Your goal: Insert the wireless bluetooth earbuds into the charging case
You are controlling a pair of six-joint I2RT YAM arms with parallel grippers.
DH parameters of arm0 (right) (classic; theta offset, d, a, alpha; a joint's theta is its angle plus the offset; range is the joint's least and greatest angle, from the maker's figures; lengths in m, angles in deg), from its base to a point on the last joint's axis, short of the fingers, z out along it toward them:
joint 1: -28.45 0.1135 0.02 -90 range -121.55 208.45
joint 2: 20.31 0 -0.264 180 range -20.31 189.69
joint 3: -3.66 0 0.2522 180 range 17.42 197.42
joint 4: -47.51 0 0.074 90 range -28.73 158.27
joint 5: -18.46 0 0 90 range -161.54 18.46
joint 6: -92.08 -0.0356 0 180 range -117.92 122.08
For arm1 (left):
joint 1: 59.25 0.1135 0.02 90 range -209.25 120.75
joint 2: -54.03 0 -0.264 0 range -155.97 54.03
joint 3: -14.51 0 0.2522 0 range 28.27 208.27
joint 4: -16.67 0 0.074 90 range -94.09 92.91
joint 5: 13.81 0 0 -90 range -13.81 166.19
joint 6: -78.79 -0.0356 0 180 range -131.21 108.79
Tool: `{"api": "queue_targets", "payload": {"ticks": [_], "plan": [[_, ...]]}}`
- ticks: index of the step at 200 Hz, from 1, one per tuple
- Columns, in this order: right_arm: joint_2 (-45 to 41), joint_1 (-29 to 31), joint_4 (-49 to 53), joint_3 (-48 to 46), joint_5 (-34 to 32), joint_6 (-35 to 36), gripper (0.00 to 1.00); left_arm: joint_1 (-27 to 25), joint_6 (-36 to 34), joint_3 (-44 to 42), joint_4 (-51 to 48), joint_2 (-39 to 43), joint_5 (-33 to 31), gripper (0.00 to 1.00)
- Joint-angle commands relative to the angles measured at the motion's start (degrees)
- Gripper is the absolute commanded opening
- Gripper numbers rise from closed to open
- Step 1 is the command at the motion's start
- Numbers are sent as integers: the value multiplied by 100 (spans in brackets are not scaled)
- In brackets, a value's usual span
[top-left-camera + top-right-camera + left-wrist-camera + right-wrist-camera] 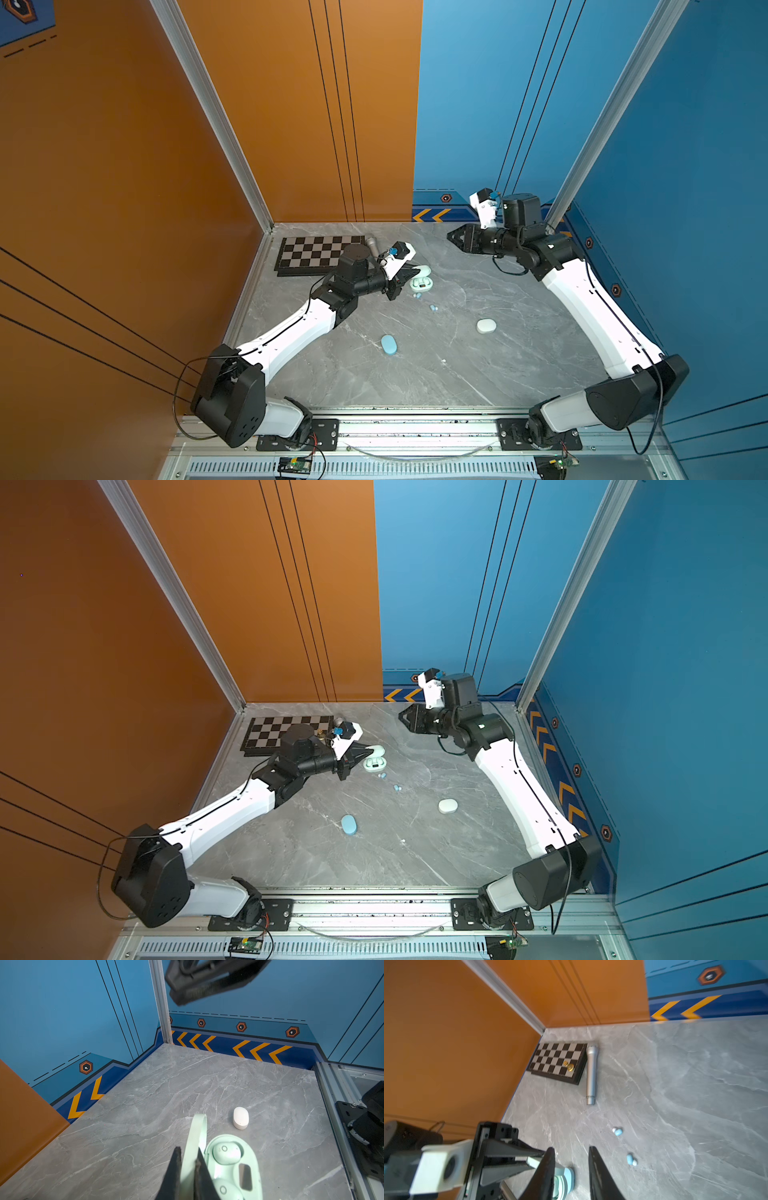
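Mint-green plastic makes up the open charging case [422, 285], which is held up above the grey marble-patterned surface [457, 374]. The left tool [417, 272] is clamped on the case's raised lid [194, 1136]. The left wrist view shows its two dark fingers [174, 1167] pressed against either face of the lid, which stands upright along the edge of the case. Two mint earbuds [226, 1152] sit in the wells of the case, one at each end. Two pale blue earbuds [417, 295] lie loose on the surface, a little apart from each other. A closed blue case [389, 345] rests further forward, and a closed white case [486, 326] lies well to its right. The right tool [451, 237] hangs raised near the back wall, well apart from the charging case. In the right wrist view its jaws stand parted and grip nothing. A silver microphone [591, 1074] lies alongside a chessboard, which carries a small gold piece [569, 1066].
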Motion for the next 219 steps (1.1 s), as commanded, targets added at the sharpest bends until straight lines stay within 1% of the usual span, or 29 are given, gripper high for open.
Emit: {"api": "queue_targets", "payload": {"ticks": [1,19,34,50,71,89,115,126,129,137,162,219], "plan": [[-220,-525,-134,-386,-351,-743,33,-284,-388,75,97,-203,-392,0],[-477,-1067,-38,-1073,-390,-1334,34,-588,-723,15,105,-425,-709,0],[-644,-1378,242,-1538,-606,-1607,33,-876,-903,-44,246,-682,-1026,0],[-711,-1530,716,-1824,-1027,-1545,34,-1117,-823,-161,671,-1023,-1298,0],[-577,-1640,1338,-1896,-1400,-1345,36,-1397,-660,-168,1148,-1556,-1583,0],[-427,-1736,1625,-1934,-1553,-1249,37,-1621,-566,-56,1420,-2004,-1826,0],[-356,-1879,1645,-2092,-1490,-1261,38,-1864,-334,152,1753,-2630,-2174,0],[-318,-1916,1658,-2116,-1390,-1203,38,-1921,-269,159,1819,-2867,-2281,0],[-305,-1923,1652,-2112,-1364,-1176,38,-1937,-252,324,1837,-2923,-2329,0],[-262,-1936,1692,-2106,-1323,-1126,38,-1973,-217,409,1858,-3068,-2452,0],[-184,-1954,1736,-2081,-1230,-1012,39,-2002,-134,565,1902,-3391,-2621,0],[-28,-1954,1885,-1947,-1270,-792,38,-1978,29,708,1944,-3728,-2491,0]]}}
